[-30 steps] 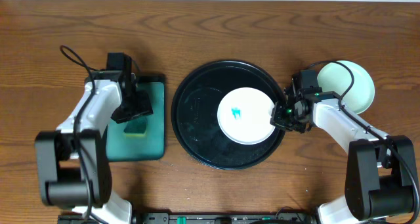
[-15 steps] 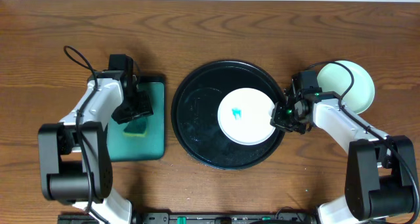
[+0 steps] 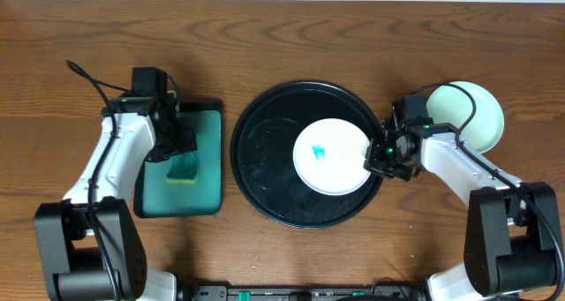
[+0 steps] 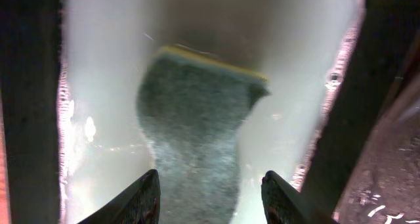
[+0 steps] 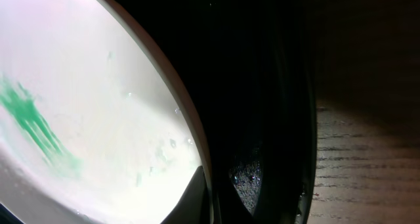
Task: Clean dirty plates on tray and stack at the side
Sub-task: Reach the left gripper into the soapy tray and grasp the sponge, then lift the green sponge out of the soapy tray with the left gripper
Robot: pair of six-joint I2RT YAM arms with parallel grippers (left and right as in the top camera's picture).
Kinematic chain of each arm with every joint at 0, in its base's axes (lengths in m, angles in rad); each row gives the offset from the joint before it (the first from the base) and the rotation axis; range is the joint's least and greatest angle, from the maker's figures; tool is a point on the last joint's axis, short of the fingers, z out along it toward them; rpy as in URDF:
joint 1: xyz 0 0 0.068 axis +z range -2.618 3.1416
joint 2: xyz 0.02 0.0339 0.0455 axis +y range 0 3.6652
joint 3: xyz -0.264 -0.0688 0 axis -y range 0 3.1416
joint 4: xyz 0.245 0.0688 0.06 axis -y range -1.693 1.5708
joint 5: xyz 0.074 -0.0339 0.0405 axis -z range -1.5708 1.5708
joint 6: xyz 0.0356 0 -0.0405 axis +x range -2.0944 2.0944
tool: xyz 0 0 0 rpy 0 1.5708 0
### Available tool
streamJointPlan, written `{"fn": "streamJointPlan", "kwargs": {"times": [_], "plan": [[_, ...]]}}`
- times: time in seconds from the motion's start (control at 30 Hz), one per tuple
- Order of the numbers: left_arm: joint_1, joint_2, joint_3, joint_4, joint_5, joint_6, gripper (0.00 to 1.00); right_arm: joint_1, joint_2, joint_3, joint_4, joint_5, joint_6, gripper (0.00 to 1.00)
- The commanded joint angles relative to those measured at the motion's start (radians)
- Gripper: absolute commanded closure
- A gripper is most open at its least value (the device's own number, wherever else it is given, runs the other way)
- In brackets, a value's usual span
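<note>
The white plate (image 3: 331, 157) with a teal smear lies on the right half of the black tray (image 3: 265, 160). My right gripper (image 3: 378, 156) is shut on its right rim. In the right wrist view the plate (image 5: 85, 99) fills the left, and my fingers (image 5: 220, 194) pinch its rim over the tray (image 5: 262, 86). A mint green plate (image 3: 472, 116) rests on the table to the right; whether another lies under it I cannot tell. My left gripper (image 3: 179, 146) is open over a sponge (image 3: 184, 170). In the left wrist view its fingers (image 4: 213, 198) straddle the sponge (image 4: 197, 132).
The sponge lies in a teal rectangular tray (image 3: 207, 191) left of the black tray. Bare wooden table (image 3: 282, 36) lies behind the trays. The right arm's link (image 3: 459, 164) runs between the mint plate and the front edge.
My left arm has swung to the left and its gripper has shifted slightly left over the teal tray. The right gripper and the white plate have not moved.
</note>
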Motion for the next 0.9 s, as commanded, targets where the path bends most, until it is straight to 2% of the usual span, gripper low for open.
{"fn": "streamJointPlan", "kwargs": {"times": [0.0, 0.3, 0.47, 0.87], "plan": [[0.036, 0.02, -0.007, -0.008, -0.013, 0.043, 0.49, 0.016, 0.009, -0.002, -0.005, 0.0, -0.015, 0.99], [0.052, 0.023, -0.023, -0.001, 0.069, 0.08, 0.49, 0.016, 0.009, -0.002, -0.004, 0.0, -0.015, 0.99], [0.052, 0.023, -0.06, 0.022, 0.071, 0.074, 0.55, 0.016, 0.009, -0.002, -0.001, 0.0, -0.015, 0.99], [0.052, 0.051, -0.069, 0.055, 0.07, 0.068, 0.54, 0.016, 0.009, -0.002, -0.002, -0.001, -0.015, 0.99]]}}
